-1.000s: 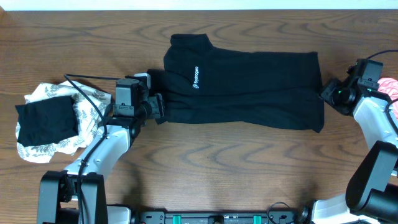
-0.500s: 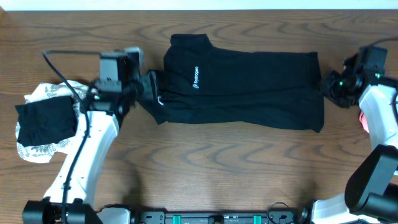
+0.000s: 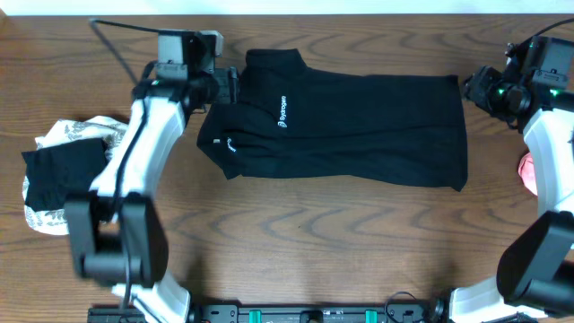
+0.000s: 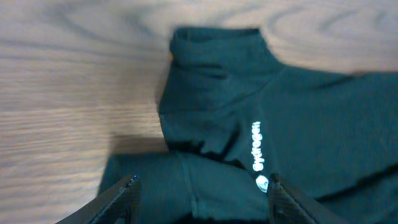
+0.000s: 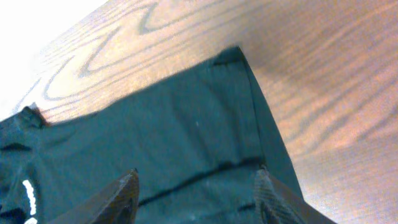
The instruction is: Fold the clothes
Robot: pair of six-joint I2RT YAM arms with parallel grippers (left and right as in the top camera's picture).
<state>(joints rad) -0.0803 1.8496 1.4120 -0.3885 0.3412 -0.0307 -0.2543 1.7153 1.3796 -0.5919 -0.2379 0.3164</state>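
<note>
Both empty: left hand point(image 4: 202, 188) and right hand point(image 5: 196, 182) spread above black shirt point(image 3: 359, 126) (pink garment point(image 3: 527, 172) mostly hidden).

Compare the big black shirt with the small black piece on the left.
The black shirt is far larger than the black piece. The shirt bears white lettering; the piece shows none. The shirt lies directly on the table, the piece on a leaf-print cloth. Both are black fabric.

We see the black shirt point(image 3: 359, 126) flat on the table point(image 3: 314, 233), folded into a long band, collar point(image 3: 273, 61) at the left end, white lettering point(image 3: 281, 111) beside it. Far left a crumpled leaf-print piece point(image 3: 76, 133) lies under a black piece point(image 3: 58, 175); a pink piece point(image 3: 527, 170) shows far right
</note>
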